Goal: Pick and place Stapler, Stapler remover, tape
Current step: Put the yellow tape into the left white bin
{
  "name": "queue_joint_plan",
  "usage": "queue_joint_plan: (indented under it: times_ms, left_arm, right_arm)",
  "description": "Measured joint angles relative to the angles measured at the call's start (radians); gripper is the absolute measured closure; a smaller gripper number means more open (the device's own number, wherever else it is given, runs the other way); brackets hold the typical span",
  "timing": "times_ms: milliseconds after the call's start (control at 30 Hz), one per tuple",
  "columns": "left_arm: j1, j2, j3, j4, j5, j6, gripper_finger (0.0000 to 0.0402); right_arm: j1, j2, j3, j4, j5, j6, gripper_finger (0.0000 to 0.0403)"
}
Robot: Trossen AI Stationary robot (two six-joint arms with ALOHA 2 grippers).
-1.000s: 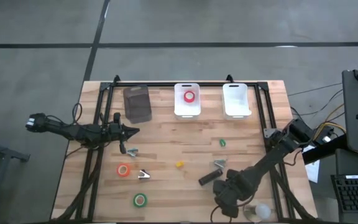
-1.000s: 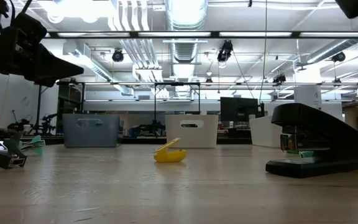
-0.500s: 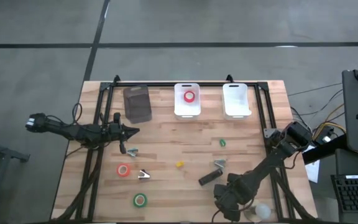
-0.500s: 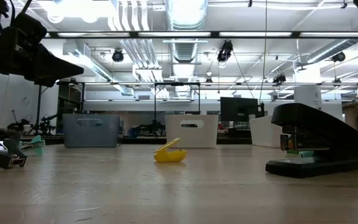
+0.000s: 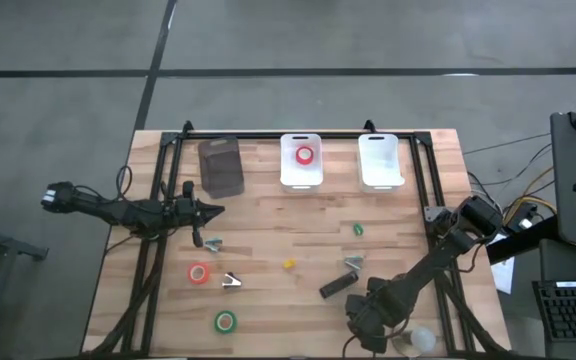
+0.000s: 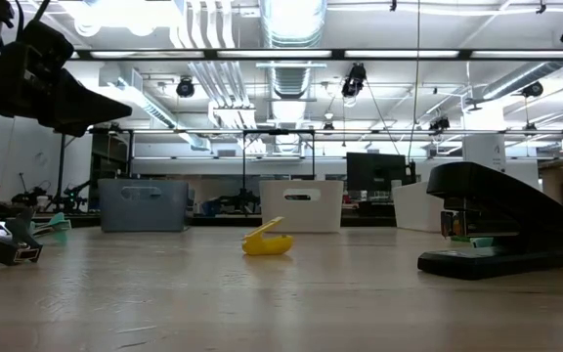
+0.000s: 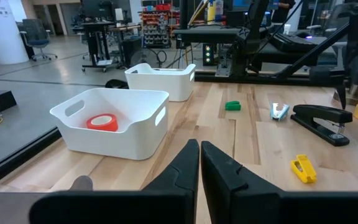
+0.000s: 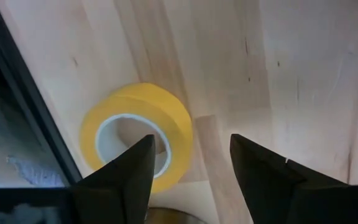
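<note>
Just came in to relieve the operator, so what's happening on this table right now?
The right gripper is down at the near right corner of the table, its jaws open above a yellow tape roll lying flat on the wood; nothing is gripped yet. The left gripper waits over the left side with its jaws shut and empty. One red tape roll already sits in the middle white bin. The stapler and the other loose rolls are on the table.

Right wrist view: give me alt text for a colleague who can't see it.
The right gripper hangs open just above a yellow tape roll lying flat on the pale wooden table. One finger covers the roll's edge, the other is over bare wood. A dark frame rail runs beside the roll.
</note>
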Motion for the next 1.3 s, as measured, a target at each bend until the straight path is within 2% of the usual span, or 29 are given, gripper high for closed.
queue_joint_plan:
  times_ms: [433, 967, 1300]
  left_arm:
    - [0.000, 0.000, 0.000, 0.000, 0.000, 0.000, 0.0381]
    - [0.000, 0.000, 0.000, 0.000, 0.000, 0.000, 0.0380]
    - [0.000, 0.000, 0.000, 0.000, 0.000, 0.000, 0.0381]
  right_arm:
    - [0.000, -0.002, -0.065, 0.049, 0.009, 0.019, 0.0243]
    - [-0.024, -0.009, -0.041, 0.054, 0.020, -0.008, 0.0355]
    - [-0.051, -0.013, -0.003, 0.026, 0.018, -0.037, 0.0349]
